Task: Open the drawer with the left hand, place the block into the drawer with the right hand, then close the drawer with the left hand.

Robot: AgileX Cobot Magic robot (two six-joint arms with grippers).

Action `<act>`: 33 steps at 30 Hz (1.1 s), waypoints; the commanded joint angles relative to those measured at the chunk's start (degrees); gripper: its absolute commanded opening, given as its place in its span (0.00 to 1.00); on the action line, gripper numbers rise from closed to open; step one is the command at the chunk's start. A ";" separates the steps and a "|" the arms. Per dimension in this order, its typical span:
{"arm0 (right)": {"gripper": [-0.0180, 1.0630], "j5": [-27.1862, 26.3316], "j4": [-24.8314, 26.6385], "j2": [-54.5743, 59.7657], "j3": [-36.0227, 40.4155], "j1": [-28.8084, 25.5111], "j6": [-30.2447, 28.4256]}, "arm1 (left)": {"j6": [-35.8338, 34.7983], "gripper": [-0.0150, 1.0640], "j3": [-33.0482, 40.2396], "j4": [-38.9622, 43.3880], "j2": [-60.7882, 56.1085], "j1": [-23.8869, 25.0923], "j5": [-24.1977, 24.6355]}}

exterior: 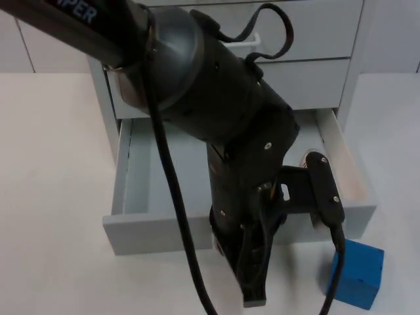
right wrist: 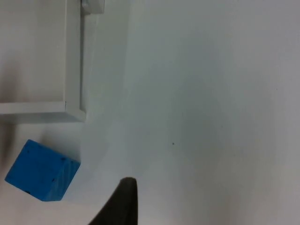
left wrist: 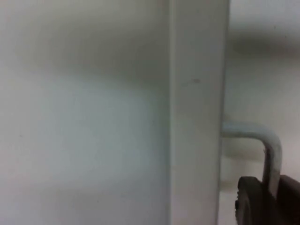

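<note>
Left pincer [exterior: 252,289] down at the front of the open drawer [exterior: 141,184], one dark fingertip [left wrist: 251,206] on each side of the bent metal handle [left wrist: 262,145] in the left wrist view; whether clamped on that handle or merely around it, cannot tell. Drawer front panel [left wrist: 197,117] seen edge-on beside the handle. Drawer pulled well out of the grey cabinet [exterior: 315,39], bottom bare wherever visible past the arm. First step judged done, then: drawer open.

Right pincer [right wrist: 123,206] hovering over the white bench [right wrist: 211,93], near the block but apart from it, with only one dark fingertip [right wrist: 123,201] in sight, but open. Blue block [exterior: 357,272] on the bench just outside the drawer's front right corner, touching nothing, not yet picked up.

Left to do, by this reading: grasping the block with the right pincer, carrying it over the drawer wall, setting it inside, then pushing the drawer home with the left. Roughly a third of the way through.
</note>
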 commanded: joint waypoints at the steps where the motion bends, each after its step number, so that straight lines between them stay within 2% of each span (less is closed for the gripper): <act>1: 0.99 -0.68 -0.24 -0.14 0.31 -0.34 -0.22 | -1.07 0.15 1.12 -4.74 0.90 -0.56 0.85; 2: 0.99 -0.68 -0.24 -0.14 0.31 -0.34 -0.22 | -1.30 0.24 1.12 -4.74 0.81 -0.56 0.42; 4: 0.99 -0.57 -0.24 -0.14 0.31 -0.34 -0.22 | -1.30 0.51 1.12 -4.98 0.33 -0.56 0.30; 5: 0.99 -0.57 -0.24 -0.14 0.31 -0.34 -0.22 | -1.30 0.51 1.12 -4.98 0.33 -0.56 0.30; 7: 0.99 -0.57 -0.24 -0.14 0.31 -0.34 -0.22 | -1.30 0.66 1.12 -4.98 -0.18 -0.56 0.20; 8: 0.99 -0.57 -0.24 -0.14 0.31 -0.34 -0.22 | -1.30 0.68 1.12 -4.98 -0.66 -0.56 0.06; 20: 0.99 -0.57 -0.14 -0.14 0.31 -0.34 -0.22 | -1.43 0.69 1.12 -5.31 -2.49 -0.56 1.29; 24: 0.99 -0.57 -0.14 -0.14 0.31 -0.34 -0.22 | -1.53 0.69 1.12 -5.43 -4.58 -0.56 5.36; 33: 0.99 -0.57 0.03 -0.14 0.31 -0.34 -0.22 | -1.95 0.69 1.12 -7.89 -14.07 -0.56 8.20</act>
